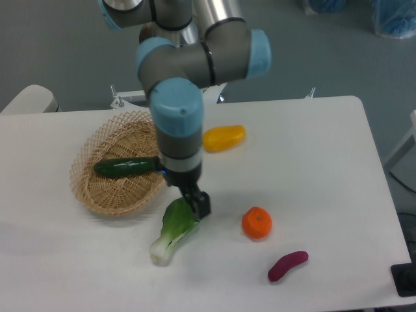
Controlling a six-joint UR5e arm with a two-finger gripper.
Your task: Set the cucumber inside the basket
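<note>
The dark green cucumber (125, 167) lies across the inside of the tan wicker basket (97, 195) at the left of the table; its right end runs behind the arm's wrist. My gripper (199, 205) is to the right of the basket and in front of it, high over the leafy top of the bok choy (173, 231). It holds nothing that I can see. Its dark fingers (203, 203) show as one block, so I cannot tell whether they are apart.
A yellow pepper (224, 138) lies behind the arm. An orange fruit (257, 223) and a small purple curved vegetable (287, 265) lie at the front right. The table's front edge is near the bok choy.
</note>
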